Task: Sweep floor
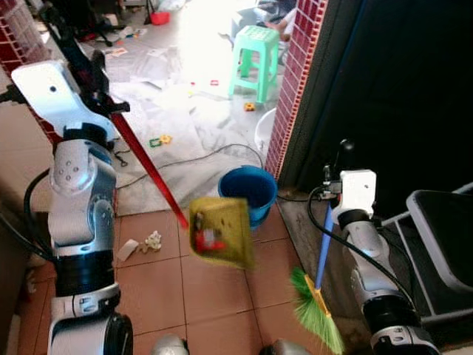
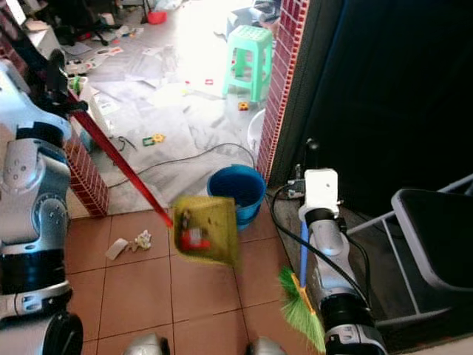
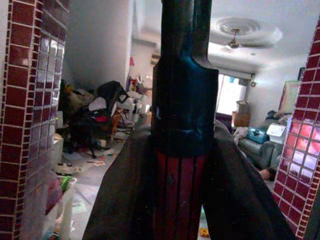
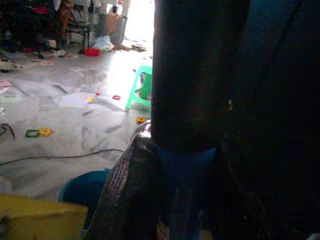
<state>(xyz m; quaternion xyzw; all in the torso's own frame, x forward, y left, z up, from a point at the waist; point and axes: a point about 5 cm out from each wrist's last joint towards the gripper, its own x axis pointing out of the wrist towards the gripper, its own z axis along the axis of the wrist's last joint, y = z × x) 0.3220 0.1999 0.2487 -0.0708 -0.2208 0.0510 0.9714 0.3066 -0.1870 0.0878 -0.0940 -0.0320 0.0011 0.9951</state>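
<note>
My left gripper (image 1: 81, 63) is shut on the long red handle (image 1: 148, 166) of a yellow dustpan (image 1: 220, 231). The pan hangs above the tiled floor beside a blue bucket (image 1: 248, 191) and holds red and white scraps. The red handle (image 3: 177, 190) runs between the closed fingers in the left wrist view. My right gripper (image 1: 336, 174) is shut on the blue handle (image 1: 323, 248) of a broom with green bristles (image 1: 316, 310), which hangs at my right side. In the right wrist view the blue handle (image 4: 182, 180) is clamped between the fingers.
Crumpled paper bits (image 1: 144, 242) lie on the orange tiles (image 1: 214, 296). A green stool (image 1: 255, 59), small toys (image 1: 160, 140) and a black cable (image 1: 192, 157) are on the marble floor beyond. A red brick pillar (image 1: 292, 89) stands right, a grey chair (image 1: 443, 237) far right.
</note>
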